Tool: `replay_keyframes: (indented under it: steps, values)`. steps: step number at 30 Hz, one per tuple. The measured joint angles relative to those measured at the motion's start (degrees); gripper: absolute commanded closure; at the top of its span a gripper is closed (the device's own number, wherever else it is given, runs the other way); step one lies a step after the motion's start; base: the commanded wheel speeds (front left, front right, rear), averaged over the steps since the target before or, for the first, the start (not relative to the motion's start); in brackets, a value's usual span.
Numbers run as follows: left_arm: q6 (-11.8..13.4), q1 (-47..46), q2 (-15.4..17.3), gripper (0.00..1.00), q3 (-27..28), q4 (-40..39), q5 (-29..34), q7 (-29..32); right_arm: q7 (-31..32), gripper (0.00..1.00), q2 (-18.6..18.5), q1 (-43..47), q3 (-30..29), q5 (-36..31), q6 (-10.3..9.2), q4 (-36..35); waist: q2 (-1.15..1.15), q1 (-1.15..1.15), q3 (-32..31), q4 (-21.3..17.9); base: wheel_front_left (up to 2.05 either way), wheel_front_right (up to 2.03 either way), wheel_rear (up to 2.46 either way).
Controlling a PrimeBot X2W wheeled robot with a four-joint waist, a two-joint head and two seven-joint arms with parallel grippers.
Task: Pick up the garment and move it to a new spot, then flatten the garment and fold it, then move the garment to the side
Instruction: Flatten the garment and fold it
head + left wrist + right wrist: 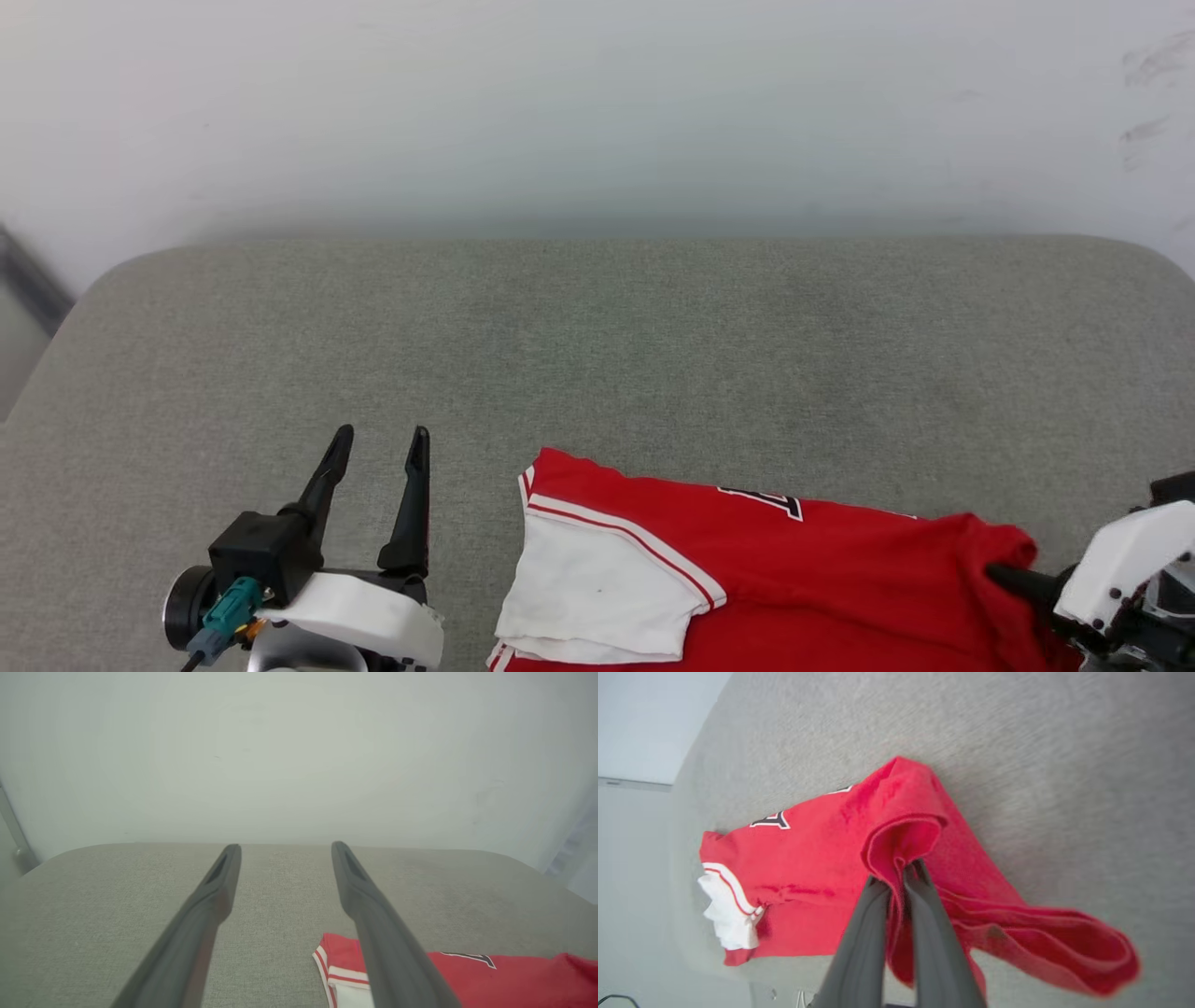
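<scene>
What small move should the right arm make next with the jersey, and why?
Probably raise the right gripper a little: its jaws are shut on a bunched red fold of the garment, whose rest lies on the grey surface, while the left gripper stands open, apart from the cloth.

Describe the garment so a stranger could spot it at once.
Start at the grey fabric surface below the pale wall. Near its front edge, right of centre, lies the garment: the only red cloth, white-sleeved, pinched by the right gripper.
</scene>
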Motion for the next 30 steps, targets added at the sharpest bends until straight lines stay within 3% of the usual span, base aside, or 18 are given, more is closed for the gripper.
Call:
replay_keyframes:
  steps: [6,9,13,17,27,28,29,30]
  values:
    - [-0.3,-0.5,-0.2,0.0,-0.9,0.2,0.0,0.3,11.3,1.0,3.8,-1.9,-2.4,12.5,0.01,0.4,0.0,0.0,0.1,1.4,0.0,0.0,0.0]
    - [-0.8,-0.9,-0.4,0.0,-1.5,0.4,0.1,0.4,12.4,1.0,3.7,-4.2,1.6,22.5,0.01,4.5,0.0,0.0,0.3,2.4,0.0,0.0,0.0]
    - [-1.3,-1.8,-0.9,0.0,-2.2,1.1,0.1,0.4,8.9,1.0,4.0,-6.6,10.2,34.0,0.0,9.1,0.0,0.0,0.7,4.2,0.0,0.0,0.0]
    - [-1.8,-2.9,-1.5,0.0,-2.7,1.6,0.1,0.2,3.2,1.0,4.0,-8.9,20.0,40.9,0.01,11.3,0.0,0.0,1.4,6.2,0.0,0.0,0.0]
    - [-2.2,-3.9,-2.4,0.0,-2.7,2.9,0.1,-0.7,-12.5,1.0,4.0,-13.8,39.8,48.2,0.0,17.1,0.0,0.0,4.5,9.8,0.0,0.0,0.0]
    - [-2.3,-4.0,-2.5,0.0,-2.7,3.1,0.1,-0.8,-13.9,0.68,4.0,-14.1,41.4,48.5,0.0,18.0,0.0,0.0,4.8,9.9,0.0,0.0,0.0]
    - [-2.3,-4.1,-2.6,0.0,-2.7,3.2,0.1,-0.9,-15.0,0.1,4.0,-14.3,42.9,48.9,0.0,18.7,0.0,0.0,5.0,10.0,0.0,0.0,0.0]
    - [-2.3,-4.2,-2.8,0.0,-2.7,3.4,0.1,-1.0,-16.1,0.0,4.0,-14.6,44.4,49.1,0.0,19.3,0.0,0.0,5.1,10.0,0.0,0.0,0.0]
